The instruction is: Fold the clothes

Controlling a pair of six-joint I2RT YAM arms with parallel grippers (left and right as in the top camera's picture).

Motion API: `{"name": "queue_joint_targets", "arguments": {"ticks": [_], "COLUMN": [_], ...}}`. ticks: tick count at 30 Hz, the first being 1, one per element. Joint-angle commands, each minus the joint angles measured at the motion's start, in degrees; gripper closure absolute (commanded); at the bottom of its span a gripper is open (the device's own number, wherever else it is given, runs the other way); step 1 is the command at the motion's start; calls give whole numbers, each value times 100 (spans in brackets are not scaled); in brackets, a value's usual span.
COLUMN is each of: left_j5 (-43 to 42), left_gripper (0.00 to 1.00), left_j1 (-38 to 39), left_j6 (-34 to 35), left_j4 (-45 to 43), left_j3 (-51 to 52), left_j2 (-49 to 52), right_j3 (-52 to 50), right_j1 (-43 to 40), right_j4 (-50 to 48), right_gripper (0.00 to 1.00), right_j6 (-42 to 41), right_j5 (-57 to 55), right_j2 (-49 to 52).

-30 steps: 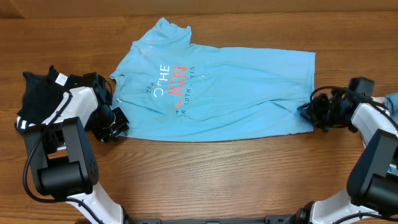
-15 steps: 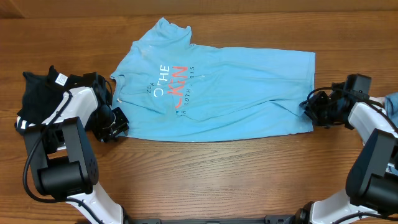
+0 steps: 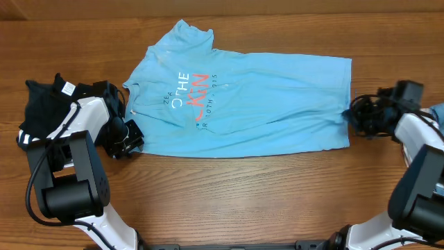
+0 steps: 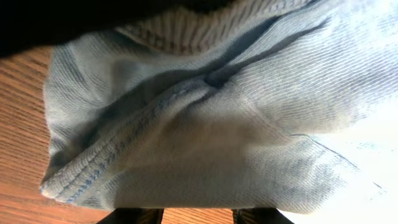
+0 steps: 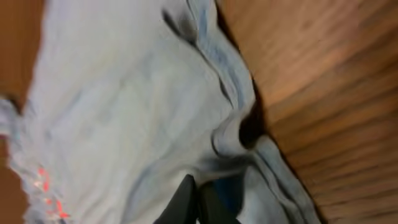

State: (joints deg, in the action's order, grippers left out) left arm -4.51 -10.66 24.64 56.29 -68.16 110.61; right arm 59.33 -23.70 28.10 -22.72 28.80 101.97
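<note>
A light-blue T-shirt with blue-and-orange print lies spread flat on the wooden table, its collar pointing to the far left. A black garment with a white tag is heaped at the left. My left gripper sits low at the shirt's near-left edge. In the left wrist view the left gripper has its jaws apart, wood showing between them and a ribbed fold of the T-shirt just ahead. My right gripper is at the shirt's right hem. The right wrist view shows the right gripper pinched shut in a puckered fold of the T-shirt.
A bit of another blue cloth shows at the right edge behind my right arm. Bare wood runs along the table's near side and far side.
My right gripper has closed at the shirt's right hem and shifted slightly right and away. The left arm and the shirt's left side have not moved.
</note>
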Motion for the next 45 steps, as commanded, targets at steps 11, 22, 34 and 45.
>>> {"name": "queue_joint_targets", "arguments": {"ticks": [11, 22, 34, 45], "left_j5": [-7, -122, -258, -258], "left_gripper": [61, 61, 61, 60], "left_j1": [-42, -35, -35, -35], "left_j6": [-66, -66, -195, -192], "left_j4": [-155, -264, -302, -321], "left_j3": [50, 50, 50, 50], "left_j2": [66, 66, 66, 66], "right_j3": [221, 219, -7, -7], "right_j1": [-269, -267, -348, -444], "right_j4": [1716, 2015, 2216, 2625], "right_gripper": [62, 54, 96, 96], "right_j6": [68, 756, 249, -330], "right_j5": [-7, -234, -1093, -2358], "right_j2": [37, 37, 31, 26]}}
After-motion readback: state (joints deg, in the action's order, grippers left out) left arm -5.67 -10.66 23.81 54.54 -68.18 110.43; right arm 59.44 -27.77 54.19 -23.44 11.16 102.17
